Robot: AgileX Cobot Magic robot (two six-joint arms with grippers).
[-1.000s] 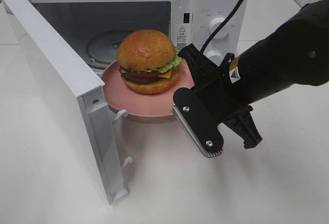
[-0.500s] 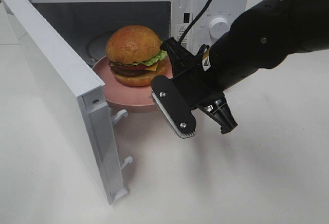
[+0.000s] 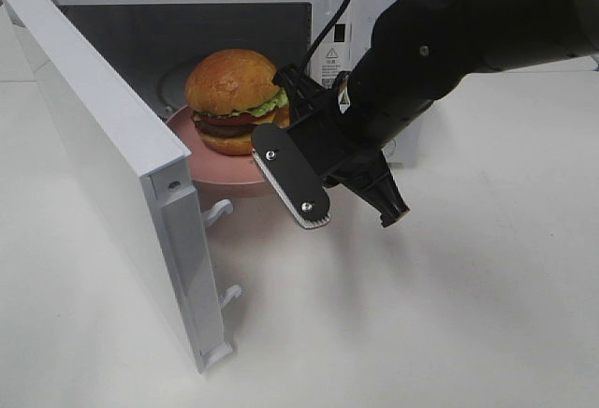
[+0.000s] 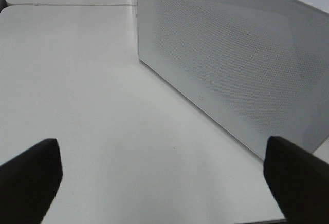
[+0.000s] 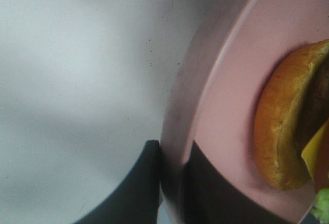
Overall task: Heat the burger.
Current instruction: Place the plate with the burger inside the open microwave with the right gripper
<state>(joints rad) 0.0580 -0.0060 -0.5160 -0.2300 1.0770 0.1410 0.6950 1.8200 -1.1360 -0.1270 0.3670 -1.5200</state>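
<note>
Right gripper (image 5: 174, 154) is pinching the pink plate (image 3: 215, 169) by its rim, with the burger (image 3: 234, 99) on it and partly inside the open microwave (image 3: 323, 24). Left gripper (image 4: 164, 183) hangs wide open, holding nothing. I'd say what's left is pushing it in, letting go, shutting the door (image 3: 103, 165) and starting the heat.

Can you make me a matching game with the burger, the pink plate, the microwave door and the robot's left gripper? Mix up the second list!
1. burger
2. pink plate
3. microwave door
4. left gripper

A. swung out on its hinges
B. rim pinched by the right gripper
C. jaws apart, holding nothing
D. sitting on something pink

Pairs: 1-D, 2-B, 3-A, 4-C
</note>
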